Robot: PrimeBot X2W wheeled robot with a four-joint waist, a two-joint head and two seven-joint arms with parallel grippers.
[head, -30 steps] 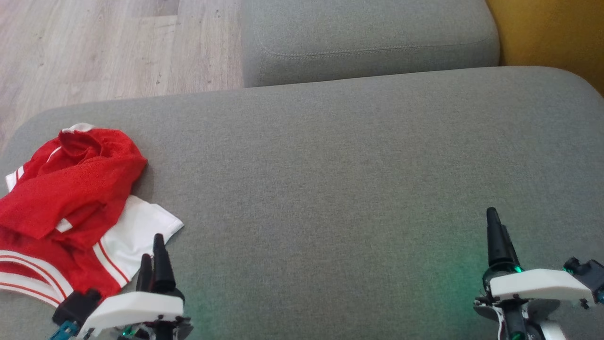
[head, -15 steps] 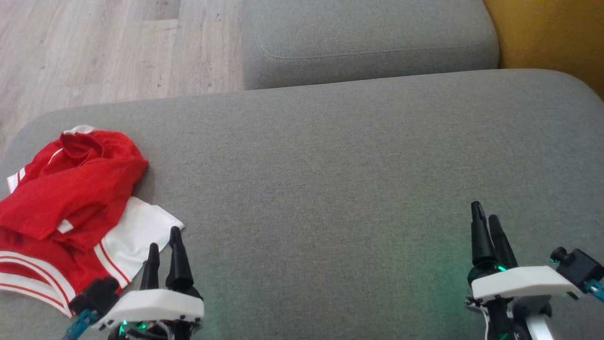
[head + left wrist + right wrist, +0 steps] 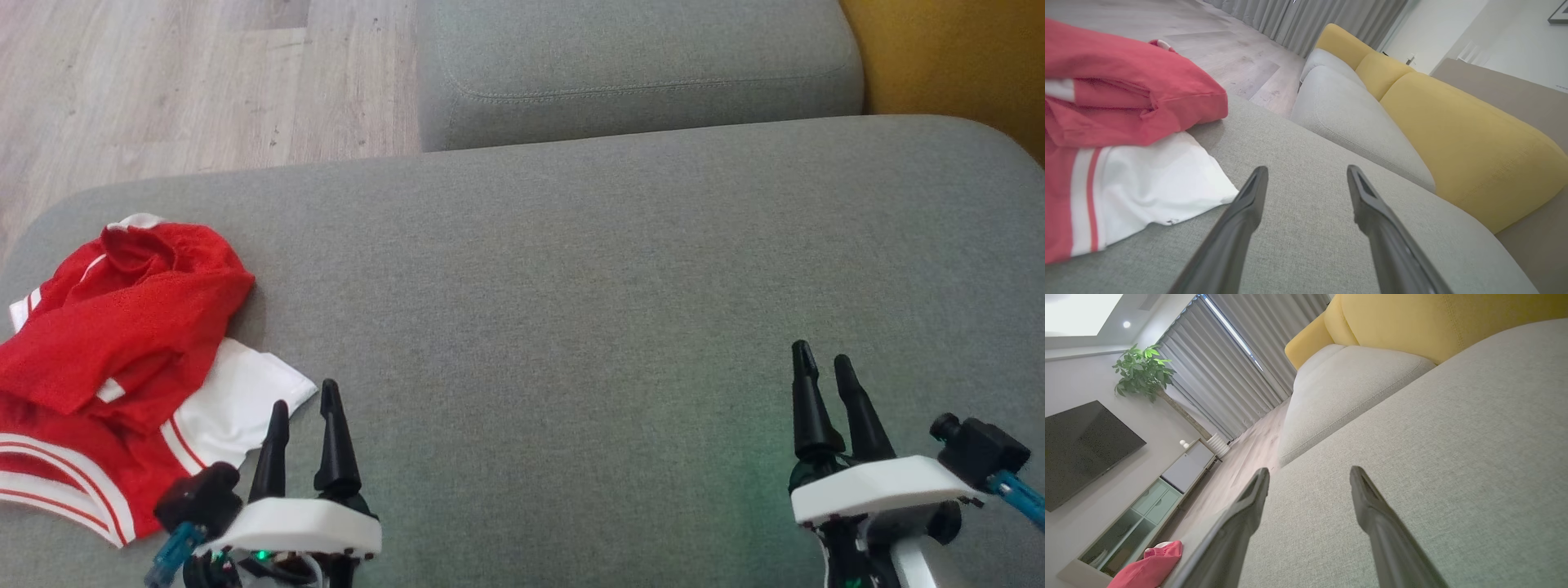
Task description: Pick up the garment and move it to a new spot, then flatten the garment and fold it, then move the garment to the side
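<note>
On my head camera the garment [image 3: 122, 327] lies crumpled at about 8 o'clock, on the left end of the grey sofa seat [image 3: 571, 286], and it runs off the picture's left side. The top of the heap is red mesh. A white sleeve [image 3: 237, 400] spreads from it toward 4 o'clock, and red-and-white striped trim [image 3: 73, 482] runs along the near edge. Bunched as it is, I can read no letters or number on it.

The left jaws sit at 7 o'clock, right at the sleeve's corner; I cannot tell whether they touch it. Their two dark fingers [image 3: 333, 441] stand well spread with bare seat fabric between them, holding nothing. My left wrist camera shows the same fingers [image 3: 1243, 224] splayed wide over the seat. There the sleeve's tip lies against the left one, and the red bulk is up at 10 o'clock.

Beyond the seat, a wood floor [image 3: 163, 82] shows at 11 o'clock, a second grey cushion [image 3: 637, 65] at 12 and a yellow backrest [image 3: 955, 57] at 1.

The right jaws sit at 5 o'clock, well apart from the garment, fingers [image 3: 808, 408] parted and gripping nothing. On my right wrist camera these fingers [image 3: 1241, 522] spread wide over plain grey seat. The garment is a small red heap at 7 o'clock, with a dark television [image 3: 1081, 449] at 9, a potted plant [image 3: 1143, 371] at 10 and grey curtains [image 3: 1241, 363] at 11.
</note>
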